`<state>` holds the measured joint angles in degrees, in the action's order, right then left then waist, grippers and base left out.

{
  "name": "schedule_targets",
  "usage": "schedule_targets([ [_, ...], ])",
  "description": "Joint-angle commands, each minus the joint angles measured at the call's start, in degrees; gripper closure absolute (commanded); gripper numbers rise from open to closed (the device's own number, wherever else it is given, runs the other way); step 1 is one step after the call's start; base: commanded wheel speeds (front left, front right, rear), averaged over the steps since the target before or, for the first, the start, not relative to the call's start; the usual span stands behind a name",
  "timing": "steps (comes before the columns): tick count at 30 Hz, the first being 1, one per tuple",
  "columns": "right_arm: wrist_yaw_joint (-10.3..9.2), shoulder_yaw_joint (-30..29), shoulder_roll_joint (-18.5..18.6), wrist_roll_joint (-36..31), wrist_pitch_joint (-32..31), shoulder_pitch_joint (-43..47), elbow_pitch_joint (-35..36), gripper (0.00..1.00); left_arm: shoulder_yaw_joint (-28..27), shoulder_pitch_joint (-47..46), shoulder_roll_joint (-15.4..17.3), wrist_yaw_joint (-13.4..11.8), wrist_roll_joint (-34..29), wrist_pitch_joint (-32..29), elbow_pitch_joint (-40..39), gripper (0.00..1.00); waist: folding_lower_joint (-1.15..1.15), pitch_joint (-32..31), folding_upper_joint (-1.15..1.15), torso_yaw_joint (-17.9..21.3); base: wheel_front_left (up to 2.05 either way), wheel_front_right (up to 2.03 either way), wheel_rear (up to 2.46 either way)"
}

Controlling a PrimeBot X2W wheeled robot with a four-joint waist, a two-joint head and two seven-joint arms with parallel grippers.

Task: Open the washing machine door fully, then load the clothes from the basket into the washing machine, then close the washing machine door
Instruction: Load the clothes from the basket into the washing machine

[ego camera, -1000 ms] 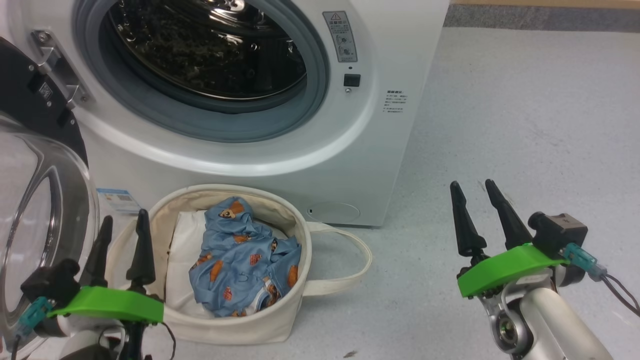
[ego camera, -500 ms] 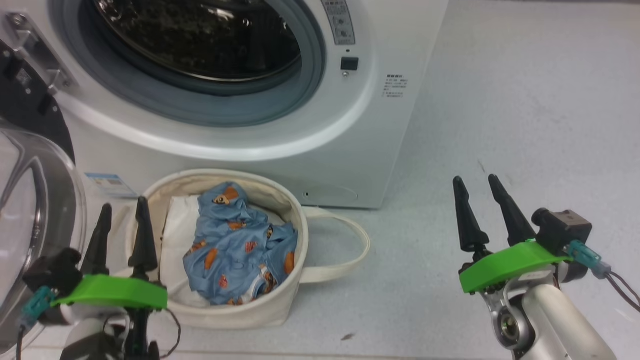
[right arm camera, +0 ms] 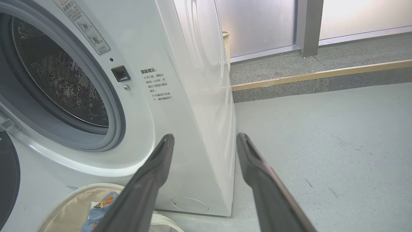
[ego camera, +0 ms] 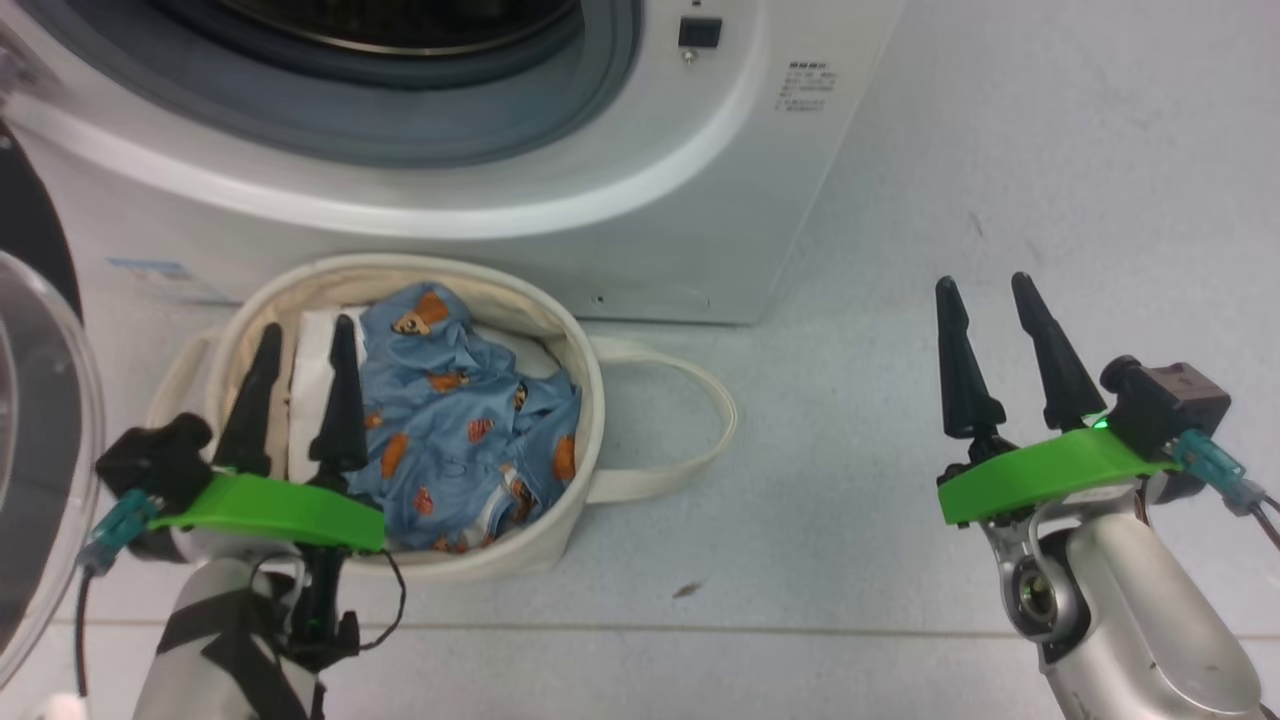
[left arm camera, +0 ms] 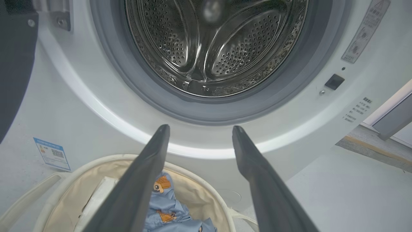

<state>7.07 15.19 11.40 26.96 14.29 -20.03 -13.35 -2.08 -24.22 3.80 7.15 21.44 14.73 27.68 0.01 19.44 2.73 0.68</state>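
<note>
Note that the washing machine [ego camera: 640, 200] has its door [ego camera: 40, 450] swung open to your left. The door's clear glass bulge sits just beside the left claw [ego camera: 308, 325], on its outer side. In the left wrist view the steel drum [left arm camera: 212, 48] faces you, ringed by the grey seal [left arm camera: 289, 96].

The basket [ego camera: 575, 400] stands on the floor [ego camera: 1000, 150] close against the machine front, below the opening. The clothes [ego camera: 460, 420] lie bunched inside it on a white liner cloth [ego camera: 305, 370].

The left claw is above the basket's left side, fingers wide and holding nothing. Its tips overlap the liner just beside the clothes; you cannot tell whether they touch it. The right claw [ego camera: 983, 280] is wide and empty over bare floor, well apart from the basket.

One loop handle [ego camera: 690, 400] sticks out above the floor between the basket and the right claw. A blue label sticker [left arm camera: 51, 154] is on the machine front, left of the basket. A wooden strip [right arm camera: 322, 74] crosses the floor beyond the machine.
</note>
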Motion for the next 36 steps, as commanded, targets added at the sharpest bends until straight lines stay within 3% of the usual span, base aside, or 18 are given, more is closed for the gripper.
schedule_targets([
  [1,0.42,0.43,-0.1,-0.68,0.71,-1.31,2.26,0.0,-0.72,-1.6,1.8,0.33,0.38,0.27,-0.49,0.0,-0.01,1.48,0.0,0.27,0.0,0.0,0.0],
  [8,0.42,-0.46,0.16,-1.88,0.71,-2.28,3.38,0.0,3.95,-6.13,2.55,0.33,1.67,0.27,7.9,0.0,-0.01,5.32,0.0,0.05,0.0,0.0,0.0],
  [12,0.42,-0.62,0.38,-2.69,0.71,-3.21,4.1,0.0,7.75,-9.64,2.97,0.33,5.59,0.27,12.12,0.0,-0.01,8.23,0.0,0.16,0.0,0.0,0.0],
  [16,0.42,-1.29,0.63,-3.51,0.71,-4.27,4.71,0.0,12.9,-12.47,5.13,0.33,6.79,0.27,16.33,0.0,-0.01,11.27,0.0,0.19,0.0,0.0,0.0],
  [21,0.42,-1.45,0.92,-4.37,0.71,-5.02,5.31,0.0,15.4,-15.59,5.87,0.34,7.9,0.27,21.42,0.0,-0.01,13.81,0.0,0.37,0.0,0.0,0.0],
  [29,0.42,-1.81,0.08,-4.99,0.71,-6.11,7.1,0.0,25.11,-21.15,8.03,0.34,6.24,0.27,32.22,0.0,-0.01,17.75,0.0,1.89,0.0,0.0,0.0],
  [36,0.42,-3.33,-0.37,-5.48,0.71,-5.69,8.32,0.0,28.38,-25.55,10.7,-0.88,0.86,0.27,36.5,0.0,-0.01,20.41,0.0,2.96,0.0,0.0,0.0],
])
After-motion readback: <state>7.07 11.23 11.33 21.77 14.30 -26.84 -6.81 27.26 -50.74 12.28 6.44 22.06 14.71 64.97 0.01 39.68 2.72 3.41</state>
